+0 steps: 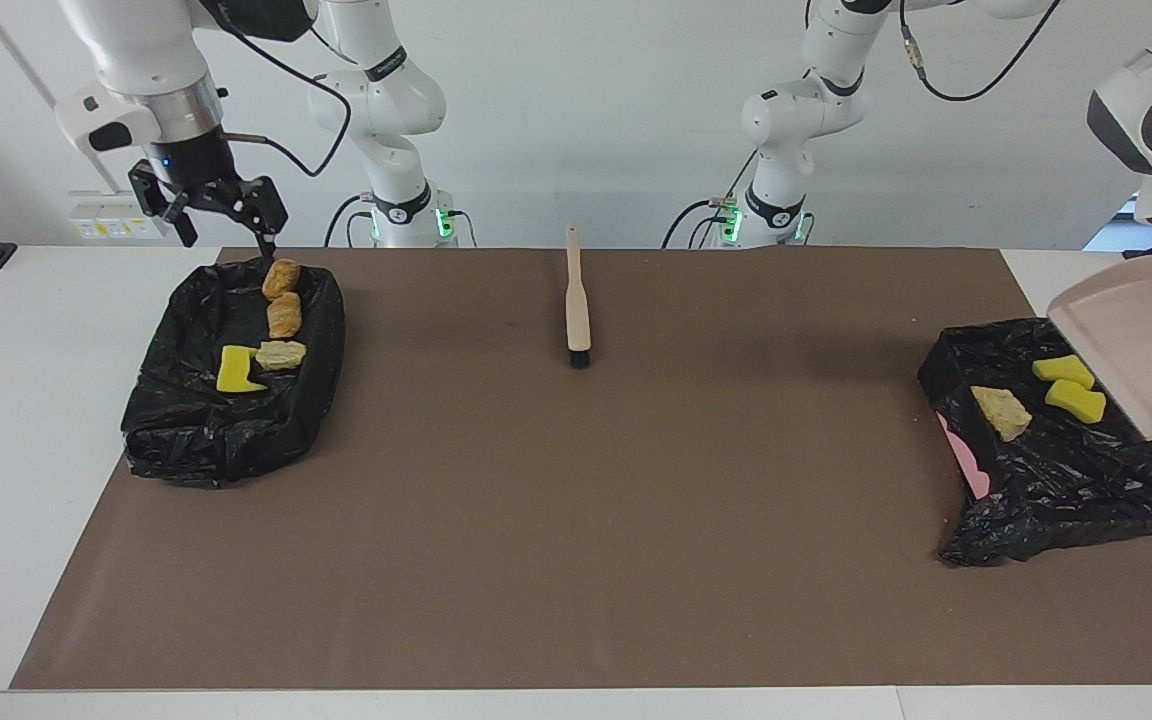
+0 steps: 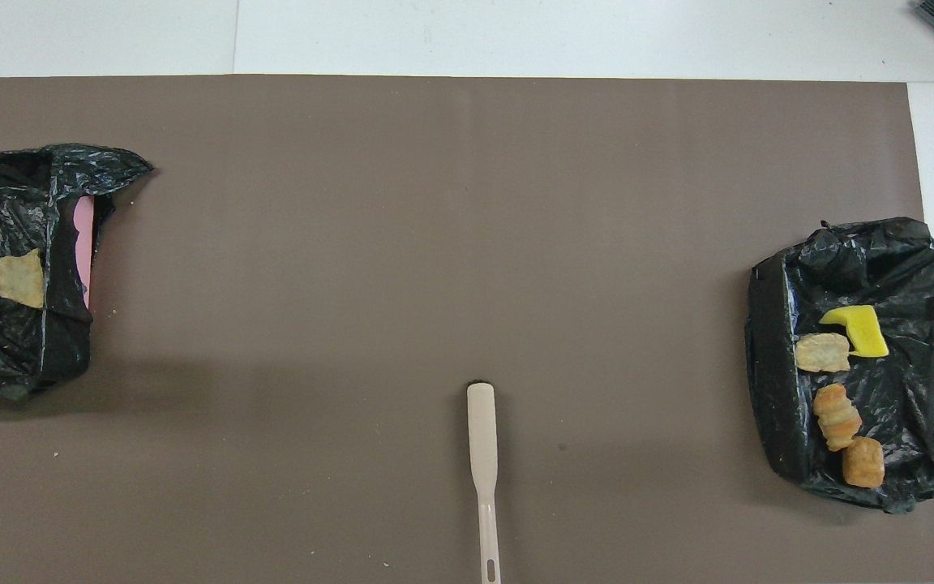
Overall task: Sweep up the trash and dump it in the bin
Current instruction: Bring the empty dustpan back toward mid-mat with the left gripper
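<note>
The trash lies in two bins lined with black bags. The bin at the left arm's end (image 1: 1056, 480) holds a beige chunk (image 1: 1002, 411) and two yellow sponges (image 1: 1063, 369). The beige dustpan (image 1: 1146, 350) hangs tilted over that bin's edge, empty; the left gripper holding it is out of view. The bin at the right arm's end (image 1: 226, 430) holds two bread-like lumps (image 1: 283, 314), a beige chunk (image 1: 281, 354) and a yellow-green sponge (image 1: 235, 369). My right gripper (image 1: 224, 235) is open and empty, raised high near that bin's outer side.
A beige brush (image 1: 577, 300) with black bristles lies on the brown mat (image 1: 576, 520) midway between the arms, close to the robots; it also shows in the overhead view (image 2: 483, 454). Small crumbs dot the mat near the bin at the left arm's end.
</note>
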Controlling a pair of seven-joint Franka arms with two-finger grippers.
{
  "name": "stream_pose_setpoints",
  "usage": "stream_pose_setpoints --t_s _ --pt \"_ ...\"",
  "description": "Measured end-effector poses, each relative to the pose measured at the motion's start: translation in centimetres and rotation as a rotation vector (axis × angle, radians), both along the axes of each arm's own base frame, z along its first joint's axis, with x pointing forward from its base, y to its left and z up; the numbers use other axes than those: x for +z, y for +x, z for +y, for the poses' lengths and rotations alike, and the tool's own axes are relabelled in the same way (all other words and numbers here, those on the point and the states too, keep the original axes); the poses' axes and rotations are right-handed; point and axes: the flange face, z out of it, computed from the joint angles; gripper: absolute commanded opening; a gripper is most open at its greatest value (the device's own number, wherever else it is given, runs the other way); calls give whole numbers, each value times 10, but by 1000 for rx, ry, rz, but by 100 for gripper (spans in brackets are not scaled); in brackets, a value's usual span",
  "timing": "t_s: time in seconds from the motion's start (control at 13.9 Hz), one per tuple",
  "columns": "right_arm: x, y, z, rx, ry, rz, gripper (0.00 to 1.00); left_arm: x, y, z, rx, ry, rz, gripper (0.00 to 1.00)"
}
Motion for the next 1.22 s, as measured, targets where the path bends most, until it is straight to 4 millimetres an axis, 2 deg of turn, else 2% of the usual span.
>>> stream_pose_setpoints --t_s 0.14,0.22,0.5,0.72,1.01,1.22 --pt "1 -2 1 0 11 4 100 -9 -3 -14 57 -100 -8 0" --pt "0 -2 1 -1 20 7 100 -13 -3 -27 95 -143 -24 0" --pt "-2 -3 -22 -10 53 10 100 -24 -7 -108 279 -248 -123 0" --pt "-4 -3 -26 -13 56 18 100 -36 -12 -168 397 -347 -164 0" --pt "1 5 -23 -8 51 8 100 -73 -29 -272 614 -420 -226 0" --pt "2 6 -23 -9 50 5 100 -91 -47 -354 750 -444 -313 0"
